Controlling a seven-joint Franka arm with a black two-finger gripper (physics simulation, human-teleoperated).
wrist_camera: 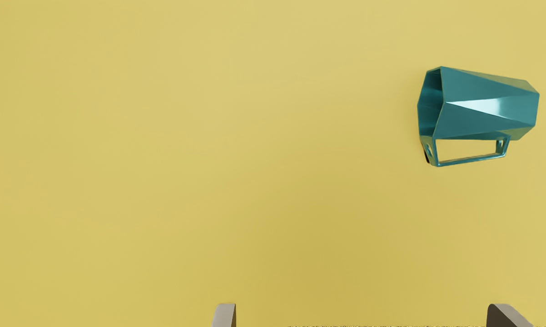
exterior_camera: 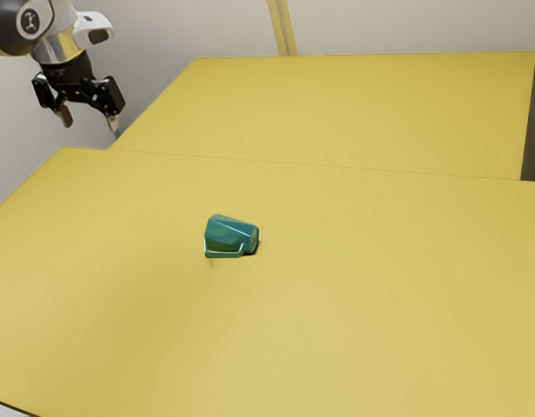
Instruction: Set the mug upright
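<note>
My gripper (exterior_camera: 89, 122) hangs in the air at the exterior view's upper left, well apart from the mug and higher than the table. A teal faceted mug (exterior_camera: 230, 234) lies on its side on the yellow table, its handle toward the front of the exterior view. In the wrist view my gripper (wrist_camera: 361, 315) is open, the two fingertips wide apart with nothing between them. Ahead of the fingertips, off to one side, the mug (wrist_camera: 486, 106) shows its open mouth and its handle loop.
The yellow tabletop (exterior_camera: 354, 304) spreads around the mug on all sides. Behind it, across a thin seam, is another yellow surface (exterior_camera: 337, 113). A yellow strip (exterior_camera: 282, 26) runs up the pale wall at the back.
</note>
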